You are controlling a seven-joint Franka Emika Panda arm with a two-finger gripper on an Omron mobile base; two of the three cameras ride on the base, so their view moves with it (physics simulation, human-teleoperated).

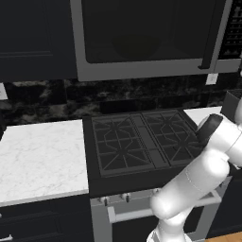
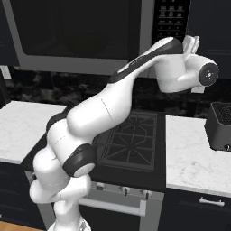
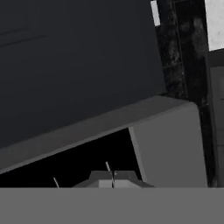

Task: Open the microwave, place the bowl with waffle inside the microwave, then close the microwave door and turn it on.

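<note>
With the microwave door point(image 1: 146, 35) shut and the fingers point(image 3: 113, 180) clenched empty, the button panel point(image 2: 170, 20) should be pressed squarely and lightly.

Stove point(image 1: 142, 142), marble counter point(image 1: 40, 156), toaster point(image 2: 219, 125)

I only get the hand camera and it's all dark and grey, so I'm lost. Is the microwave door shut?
Observer: Yes. From the left base view, the microwave door sits flat and shut above the stove.
Operator: Where did the bowl go?
Observer: A dim round bowl shows behind the door's glass, inside. I cannot make out the waffle.
Operator: And where is my hand?
Observer: In the right base view, the gripper is up beside the button panel, jaws shut. I cannot tell if it touches a button.
</note>
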